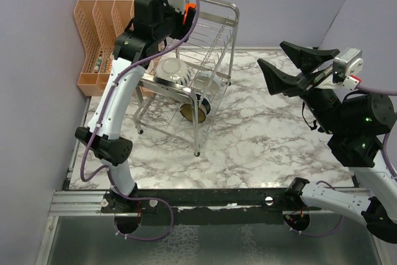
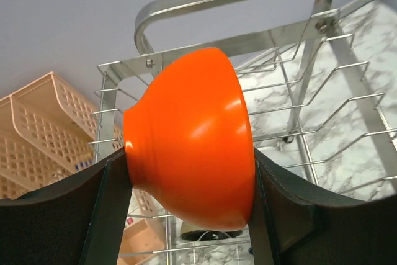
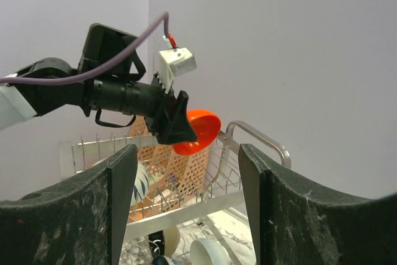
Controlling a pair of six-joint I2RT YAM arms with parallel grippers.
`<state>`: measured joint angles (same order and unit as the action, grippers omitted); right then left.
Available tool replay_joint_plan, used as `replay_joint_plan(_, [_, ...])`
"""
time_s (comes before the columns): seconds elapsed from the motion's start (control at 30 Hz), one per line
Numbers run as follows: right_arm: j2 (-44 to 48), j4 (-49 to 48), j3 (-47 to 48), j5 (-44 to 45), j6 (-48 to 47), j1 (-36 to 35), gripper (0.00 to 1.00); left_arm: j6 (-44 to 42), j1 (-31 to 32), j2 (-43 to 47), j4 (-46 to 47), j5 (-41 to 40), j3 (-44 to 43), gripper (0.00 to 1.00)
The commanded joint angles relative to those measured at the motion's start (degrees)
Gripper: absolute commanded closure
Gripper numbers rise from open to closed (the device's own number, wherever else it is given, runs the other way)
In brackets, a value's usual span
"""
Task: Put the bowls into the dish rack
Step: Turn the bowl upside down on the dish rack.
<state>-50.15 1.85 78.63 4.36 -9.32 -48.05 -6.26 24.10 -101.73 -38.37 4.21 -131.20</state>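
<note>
Red-orange bowl point(image 2: 192, 153) is clamped on its side in the left gripper point(image 3: 177, 122), one finger point(image 2: 115, 206) against the foot end and the other against the rim end. It hangs in the air over the upper tier of the steel dish rack point(image 1: 217, 41), near the looped handle bar and not touching the wires.

The rack stands toward the far left corner of the marble worktop point(image 1: 260, 134), just beside a peach slotted organiser point(image 1: 93, 29) that sits against the left wall.

Three more bowls are already in the rack. A white bowl with blue pattern point(image 1: 172, 71) leans among the tines of the upper tier on its left side. Below it, on the lower tier, a dark brown bowl point(image 1: 193, 108) stands on edge with its pale inside facing the near edge, and a plain white bowl point(image 1: 209, 85) sits just behind it; how that one is tilted is hard to tell.

The right gripper point(image 1: 271, 54) is raised over the right half of the worktop, well apart from the rack, its jaws spread wide with nothing between them.
</note>
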Motion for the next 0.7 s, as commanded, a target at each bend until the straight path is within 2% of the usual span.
replay_joint_plan(0.0, [2.46, 1.8, -2.04, 3.72, -0.8, -0.36, 0.34, -8.81, 4.53, -3.41, -5.97, -13.39, -5.94, 0.85])
replay_joint_plan(0.27, [4.27, 2.26, -3.76, 4.83, -0.75, -0.33, 0.34, -19.88, 14.04, -7.94, -8.31, -33.88, -5.5, 0.88])
replay_joint_plan(0.4, [5.0, 2.62, -3.94, 5.46, -0.87, -0.36, 0.34, -22.88, 16.73, -7.85, -7.89, -38.32, -3.66, 0.88])
replay_joint_plan(0.6, [5.64, 3.04, -3.73, 5.69, -0.8, -0.38, 0.34, -24.64, 19.42, -8.58, -8.42, -39.39, -2.97, 0.75])
replay_joint_plan(0.67, [5.85, 3.2, -3.73, 5.8, -0.79, -0.33, 0.34, -24.84, 19.66, -8.97, -8.47, -40.27, -2.8, 0.68])
